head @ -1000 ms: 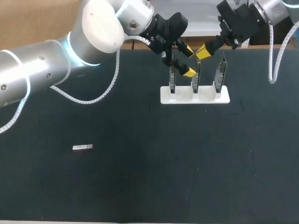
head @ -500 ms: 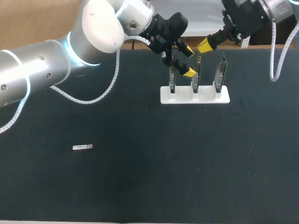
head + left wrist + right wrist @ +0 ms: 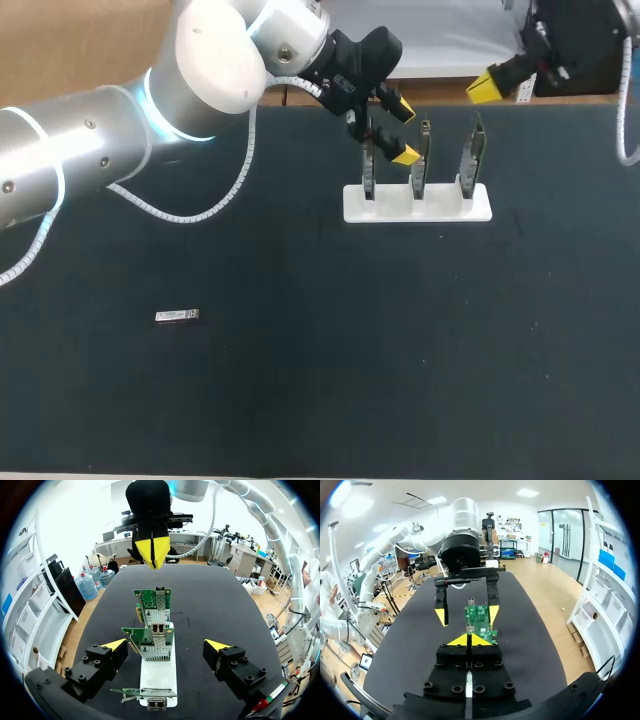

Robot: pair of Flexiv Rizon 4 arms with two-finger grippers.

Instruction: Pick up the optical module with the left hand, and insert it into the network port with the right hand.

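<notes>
A black table with two things set on it.
A white stand is placed on the table toward the far side, a bit right of the middle. Three green cards are held upright in it, side by side in a row, with gaps between them. A small silver piece is laid flat on the table, nearer the front and off to the left, well apart from the stand.

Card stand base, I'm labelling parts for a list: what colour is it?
The stand is white, clearest in the head view.
</notes>
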